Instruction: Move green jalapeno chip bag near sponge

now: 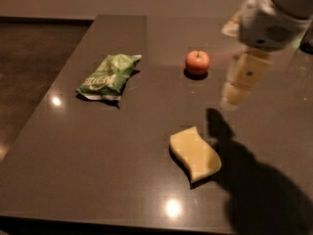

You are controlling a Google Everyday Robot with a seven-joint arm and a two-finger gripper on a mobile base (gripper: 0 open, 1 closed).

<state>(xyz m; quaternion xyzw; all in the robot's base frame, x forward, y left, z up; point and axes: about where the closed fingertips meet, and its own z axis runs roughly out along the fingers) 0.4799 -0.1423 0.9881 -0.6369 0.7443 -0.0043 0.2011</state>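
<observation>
Nearest to you is the sponge [195, 153], lying flat on the dark table [98, 170], with a large shadow just beside it on the right. Behind the sponge and a little to its right, the gripper [234, 93] hangs above the table, pointing down, and it is wide open. Farther back, the chip bag [108, 75] lies flat, well apart from the sponge, behind it and to the left. The apple [197, 61] stands farthest, almost straight behind the sponge.
</observation>
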